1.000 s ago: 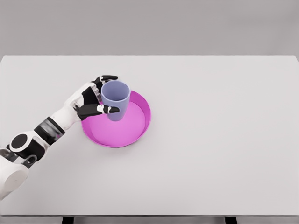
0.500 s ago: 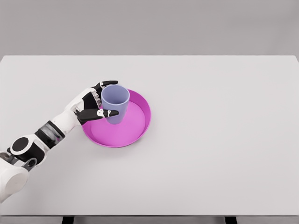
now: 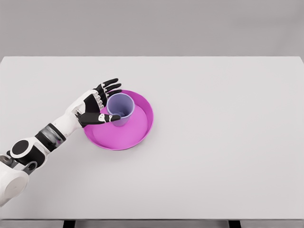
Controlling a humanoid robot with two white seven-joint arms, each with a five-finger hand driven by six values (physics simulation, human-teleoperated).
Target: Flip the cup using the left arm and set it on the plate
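while the table (image 3: pixel 228 142) lies broad and pale under everything, the arm (image 3: pixel 47 135) comes in from the near left and reaches toward the plate (image 3: pixel 142 130), which sits left of centre. on the plate's far-left part stands the cup (image 3: pixel 119 108), upright, mouth up, seemingly resting on the plate floor. the left hand (image 3: pixel 95 105) is just beside it on the left, fingers (image 3: pixel 110 85) spread apart and gripping nothing, thumb (image 3: pixel 107 118) lying close along the cup's near side; whether it touches is hard to tell. the job looks nearly done. the risk now is that thumb: if the hand pulls away on a line across the cup, it could snag the wall and tip it, or drag it up against the plate's rim. the right hand is not in view.
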